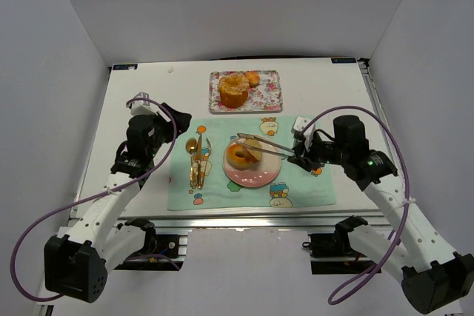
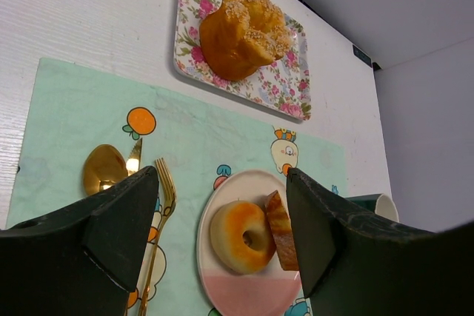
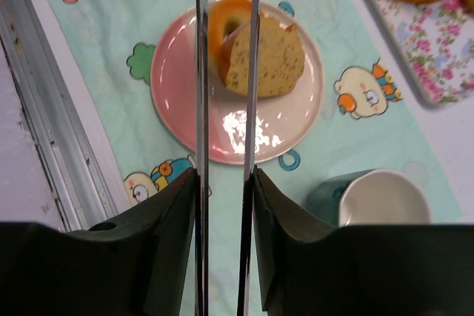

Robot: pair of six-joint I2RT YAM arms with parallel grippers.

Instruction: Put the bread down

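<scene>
A pink plate (image 1: 256, 180) on a mint placemat (image 1: 311, 186) holds a ring-shaped bread (image 1: 238, 158) with a bread slice (image 1: 255, 152) leaning on its right side. My right gripper (image 1: 302, 155) is shut on metal tongs (image 1: 265, 143), whose two arms reach left over the plate. In the right wrist view the gripper (image 3: 224, 175) holds the tongs (image 3: 201, 72) with arms apart; one arm crosses over the slice (image 3: 274, 57) beside the ring bread (image 3: 221, 20). My left gripper (image 1: 175, 120) is open and empty above the placemat's left part (image 2: 222, 175).
A floral tray (image 1: 271, 98) at the back holds a large bun (image 1: 233, 89) and a small one (image 1: 253, 78). A gold fork, spoon and knife (image 1: 196, 157) lie left of the plate. A teal cup (image 3: 378, 197) stands right of the plate, under my right gripper.
</scene>
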